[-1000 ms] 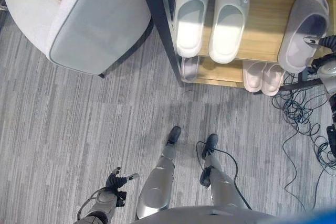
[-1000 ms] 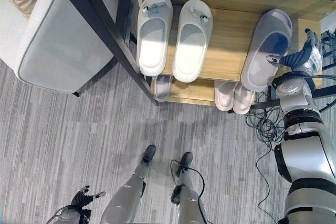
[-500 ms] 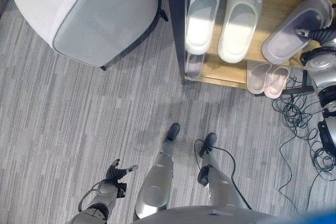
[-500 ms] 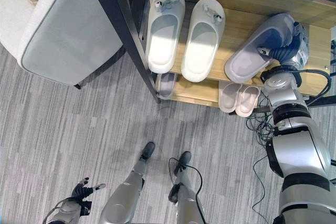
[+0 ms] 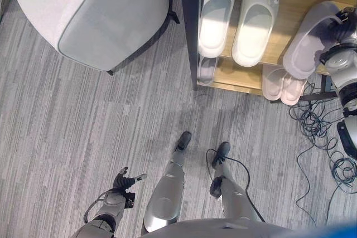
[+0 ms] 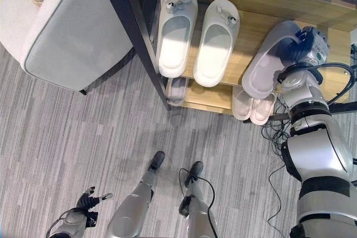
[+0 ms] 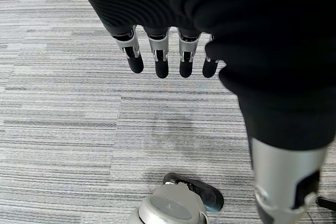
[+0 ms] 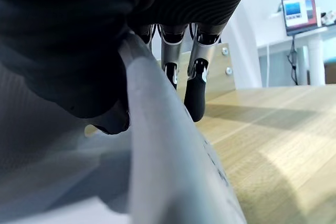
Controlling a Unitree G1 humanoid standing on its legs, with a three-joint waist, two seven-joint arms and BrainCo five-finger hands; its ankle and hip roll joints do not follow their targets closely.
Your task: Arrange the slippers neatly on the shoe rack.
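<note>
Up at about one o'clock from the robot, the right hand [image 6: 308, 42] pinches the rim of a grey slipper [image 6: 266, 59]: its thumb is inside the opening and its fingers [image 8: 197, 85] curl down the outer side. That slipper lies on the top board of the wooden shoe rack [image 6: 254, 4], slanted, with its toe toward the back right and its heel hanging past the front edge. Just to its left, a pair of white slippers [image 6: 198, 36] sits side by side, toes to the back. On the lower shelf a pink pair [image 5: 283, 82] and a small grey slipper [image 5: 203, 68] poke out. Down at seven o'clock the left hand [image 5: 125, 181] hangs over the grey carpet [image 5: 67, 126], fingers straight and holding nothing. A pale armchair [image 5: 100, 12] stands at eleven o'clock
</note>
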